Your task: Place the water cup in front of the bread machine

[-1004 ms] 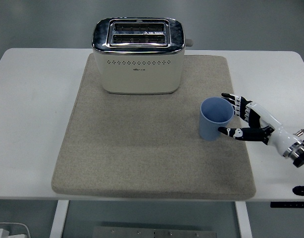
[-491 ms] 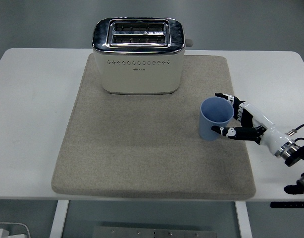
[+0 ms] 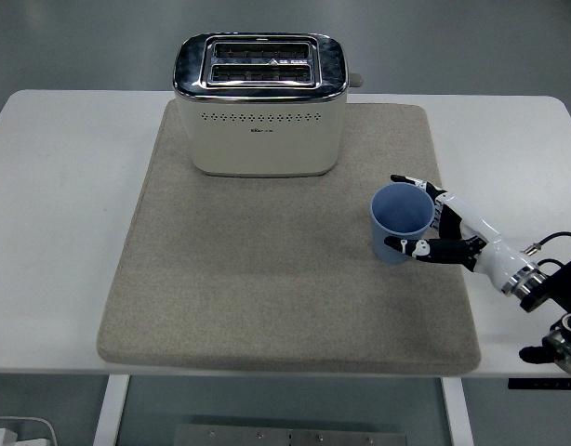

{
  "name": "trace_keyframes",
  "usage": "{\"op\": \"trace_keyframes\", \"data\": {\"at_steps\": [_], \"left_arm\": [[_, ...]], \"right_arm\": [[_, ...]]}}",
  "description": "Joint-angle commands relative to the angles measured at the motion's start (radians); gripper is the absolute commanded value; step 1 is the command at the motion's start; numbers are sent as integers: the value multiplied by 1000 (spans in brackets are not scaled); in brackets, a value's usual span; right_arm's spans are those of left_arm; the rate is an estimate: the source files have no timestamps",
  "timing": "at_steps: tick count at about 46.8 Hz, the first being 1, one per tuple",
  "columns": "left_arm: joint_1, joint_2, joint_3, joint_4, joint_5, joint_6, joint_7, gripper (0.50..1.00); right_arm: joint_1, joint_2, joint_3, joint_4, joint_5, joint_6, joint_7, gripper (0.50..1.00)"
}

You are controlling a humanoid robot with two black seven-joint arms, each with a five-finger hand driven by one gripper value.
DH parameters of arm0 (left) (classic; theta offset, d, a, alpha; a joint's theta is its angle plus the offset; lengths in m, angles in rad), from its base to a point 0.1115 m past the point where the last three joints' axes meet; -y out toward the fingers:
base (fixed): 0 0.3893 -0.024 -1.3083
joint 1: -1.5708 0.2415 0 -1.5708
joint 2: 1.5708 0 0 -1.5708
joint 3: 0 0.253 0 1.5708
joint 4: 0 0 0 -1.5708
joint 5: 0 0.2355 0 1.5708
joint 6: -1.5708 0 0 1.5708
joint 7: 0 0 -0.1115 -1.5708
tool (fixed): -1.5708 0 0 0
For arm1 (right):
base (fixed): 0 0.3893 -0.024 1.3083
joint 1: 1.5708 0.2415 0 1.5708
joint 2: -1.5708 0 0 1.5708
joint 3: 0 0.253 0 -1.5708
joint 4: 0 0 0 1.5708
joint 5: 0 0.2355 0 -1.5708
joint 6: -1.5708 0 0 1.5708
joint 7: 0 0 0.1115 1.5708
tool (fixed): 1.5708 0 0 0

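Head view showed the blue water cup [image 3: 402, 223] standing upright on the right part of a beige mat [image 3: 267, 297], its open mouth facing up and its inside looking empty. The right hand [image 3: 439, 228] reached in from the lower right and bracketed the cup from its right side: the thumb [image 3: 408, 246] lay across the cup's near side and the fingers [image 3: 411, 181] curved round its far side by the rim, so the hand was closed around the cup, though whether every finger actually pressed the wall could not be made out. Part of the cup's right wall was hidden behind the palm. Behind and to the left of the cup, well apart from it, stood the bread machine [image 3: 259, 102], a cream two-slot toaster with a shiny dark top, set at the far end of the mat with its long face toward the camera. The stretch of mat in front of the bread machine lay bare, with nothing between it and the cup. The mat rested on the white bench [image 3: 62, 232], which reached past it on both sides. The right forearm ran out past the picture's right edge, with a thin cable looping near the wrist [image 3: 518, 279]; its lower parts were cut off there. At the bottom left corner, below the bench, a pale object was only partly visible and could not be identified.
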Motion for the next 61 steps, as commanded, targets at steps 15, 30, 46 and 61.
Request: {"op": "trace_keyframes", "data": {"at_steps": [15, 30, 46, 61], "left_arm": [[0, 0, 0, -1, 0, 0, 0, 1000], [0, 0, 0, -1, 0, 0, 0, 1000], [0, 0, 0, 1, 0, 0, 0, 1000], [0, 0, 0, 1, 0, 0, 0, 1000]], "right_arm": [[12, 8, 1, 0, 0, -2, 1, 766], [17, 59, 1, 0, -3, 3, 4, 547], [93, 132, -17, -12, -5, -5, -1, 562], [182, 227, -71, -72, -6, -9, -2, 570]]}}
